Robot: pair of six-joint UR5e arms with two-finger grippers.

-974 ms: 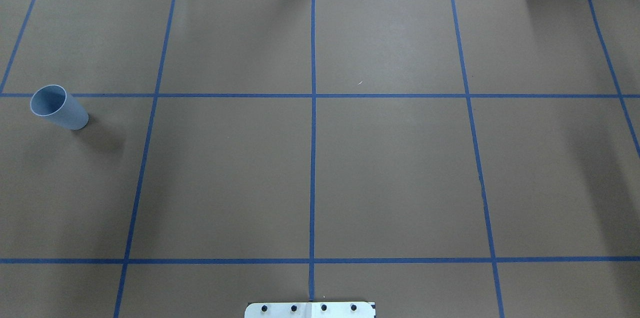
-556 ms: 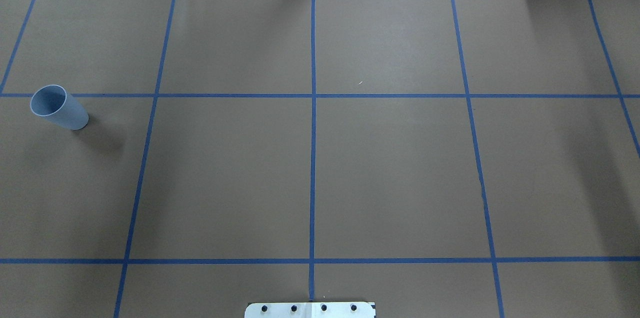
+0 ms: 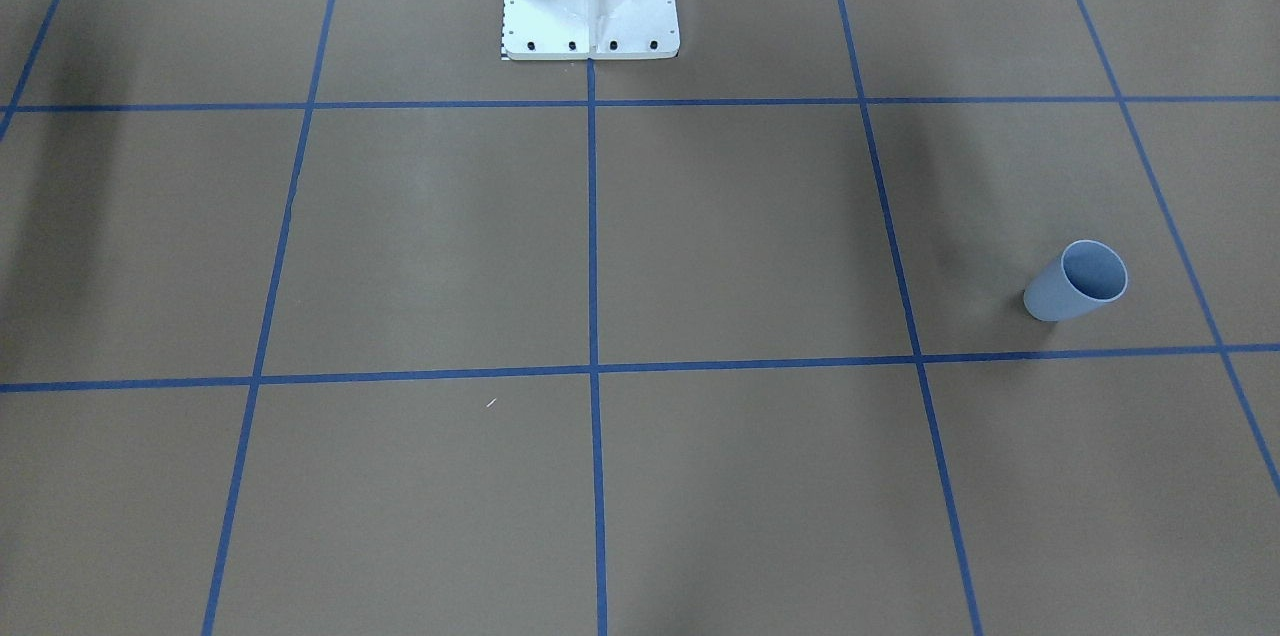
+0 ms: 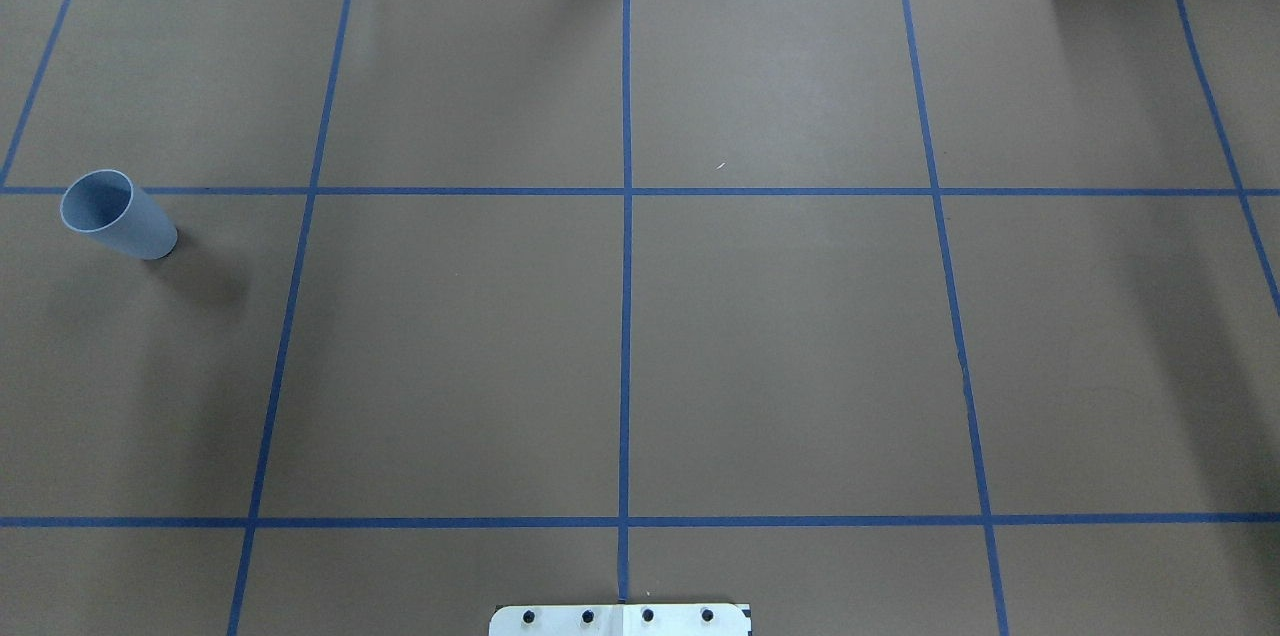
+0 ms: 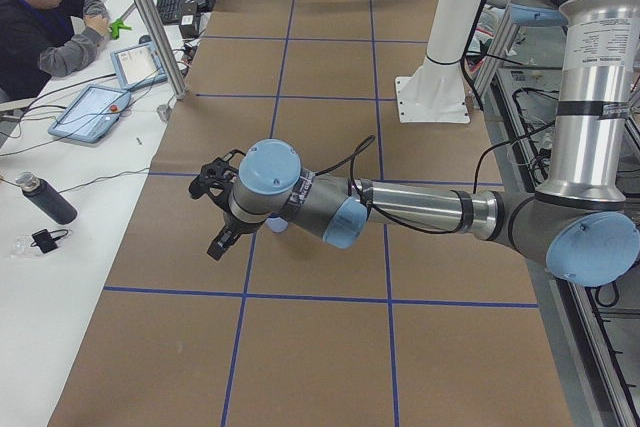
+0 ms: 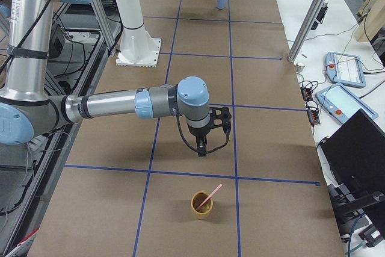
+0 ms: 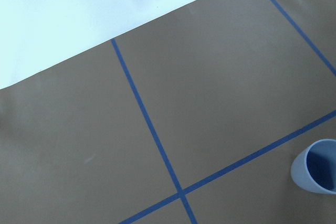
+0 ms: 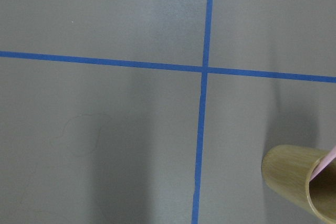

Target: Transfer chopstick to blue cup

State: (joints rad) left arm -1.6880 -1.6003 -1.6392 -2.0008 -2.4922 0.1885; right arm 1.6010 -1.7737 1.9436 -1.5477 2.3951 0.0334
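In the front view the blue cup (image 3: 1075, 284) stands upright at the right middle of the counter (image 3: 700, 236); no arm shows.

Overhead, the same cup sits at the left edge.

In the left side view the left hand (image 5: 215, 245) hangs over the counter at centre left. Nothing shows in it, and it is spread wide.

In the right side view the chopstick (image 6: 209, 195) leans in a tan cup (image 6: 202, 207) at bottom centre. The right hand (image 6: 202, 148) hovers near, at mid-frame, touching nothing. It is spread wide.

The left wrist view shows the blue cup at lower right.

The right wrist view shows the tan cup and the pink stick at lower right.

The stick looks thin, light, stiff and likely slick. Its bare upper end above the rim seems the place to pinch.
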